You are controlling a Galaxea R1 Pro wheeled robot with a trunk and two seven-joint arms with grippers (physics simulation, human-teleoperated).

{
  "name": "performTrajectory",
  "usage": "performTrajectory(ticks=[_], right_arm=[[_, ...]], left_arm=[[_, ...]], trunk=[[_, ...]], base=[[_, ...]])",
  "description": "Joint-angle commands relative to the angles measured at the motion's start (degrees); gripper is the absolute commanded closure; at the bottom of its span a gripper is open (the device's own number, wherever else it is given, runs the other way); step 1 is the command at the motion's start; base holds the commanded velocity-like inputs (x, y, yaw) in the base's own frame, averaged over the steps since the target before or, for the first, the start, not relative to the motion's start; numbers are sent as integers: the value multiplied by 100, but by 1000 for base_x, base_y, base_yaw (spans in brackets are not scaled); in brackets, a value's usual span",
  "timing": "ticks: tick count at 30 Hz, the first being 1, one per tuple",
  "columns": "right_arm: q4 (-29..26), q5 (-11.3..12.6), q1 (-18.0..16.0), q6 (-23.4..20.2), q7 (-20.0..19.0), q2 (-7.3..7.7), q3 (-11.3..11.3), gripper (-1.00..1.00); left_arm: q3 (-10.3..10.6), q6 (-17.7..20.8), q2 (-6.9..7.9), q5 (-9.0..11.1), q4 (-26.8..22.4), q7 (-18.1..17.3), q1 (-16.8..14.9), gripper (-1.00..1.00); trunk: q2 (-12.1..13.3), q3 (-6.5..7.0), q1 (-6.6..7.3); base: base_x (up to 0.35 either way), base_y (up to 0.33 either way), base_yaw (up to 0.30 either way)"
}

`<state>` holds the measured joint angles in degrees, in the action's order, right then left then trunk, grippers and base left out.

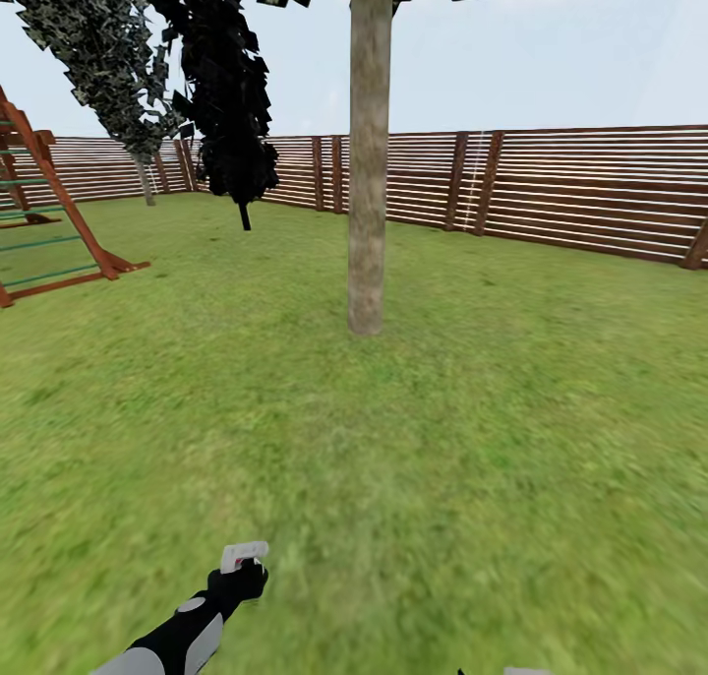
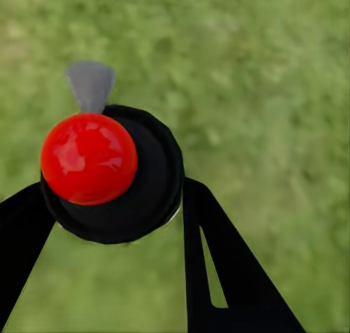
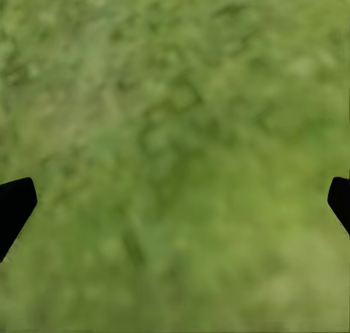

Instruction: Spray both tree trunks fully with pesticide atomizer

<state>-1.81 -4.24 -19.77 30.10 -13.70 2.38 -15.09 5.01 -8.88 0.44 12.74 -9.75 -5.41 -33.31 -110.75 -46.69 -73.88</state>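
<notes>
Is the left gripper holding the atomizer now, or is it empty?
Holding it. In the left wrist view the left gripper has its dark fingers on either side of the black atomizer, with its red cap, above grass.

No text, label, brand, number or sign can be read anywhere in these pictures. The pesticide atomizer (image 2: 109,174), with its red cap, bears no legible marking, and neither does the wooden fence (image 1: 551,188).

black fingers (image 2: 233,275) grip the red-capped pesticide atomizer (image 2: 120,176).
</notes>
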Motion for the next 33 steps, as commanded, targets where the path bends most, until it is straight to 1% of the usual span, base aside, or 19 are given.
performTrajectory(ticks=[1, 4, 9, 10, 13, 15, 21, 33], right_arm=[[7, -7, 0, -7, -3, -68, -4, -100], [20, -11, 0, -33, 13, -205, -3, -100], [15, -5, 7, -31, 38, -245, -12, -100], [-25, 4, 8, -20, 47, -179, -20, -100], [-156, 32, 8, -14, 58, 151, -58, -100], [-263, 35, 9, -14, 60, 244, -62, -100], [-320, 28, 9, -6, 56, 363, -51, -100], [-319, 13, 9, 4, 52, 378, -24, -100]], left_arm=[[0, 0, 0, 0, -1, 0, 0, 100], [0, 0, 0, 0, -1, 4, 0, 100], [0, 0, 0, 0, -1, 5, 0, 100], [3, 1, 0, 0, 2, 5, 0, 100], [7, 0, 0, 0, 5, 5, 0, 100], [8, 1, 0, 0, 7, 5, 0, 100], [3, 2, 0, -8, 8, 5, 0, 100], [0, 3, 0, -9, 8, 5, 0, 100]], trunk=[[0, 0, 0], [0, 0, 0], [0, 0, 0], [0, 0, 0], [0, 0, 0], [0, 0, 0], [0, 0, 0], [0, 0, 0]], base=[[337, 0, 0], [337, 0, 0], [337, 0, 0], [337, 0, 0], [337, 0, 0], [338, 0, 0], [337, 0, 0], [337, 0, 0]])
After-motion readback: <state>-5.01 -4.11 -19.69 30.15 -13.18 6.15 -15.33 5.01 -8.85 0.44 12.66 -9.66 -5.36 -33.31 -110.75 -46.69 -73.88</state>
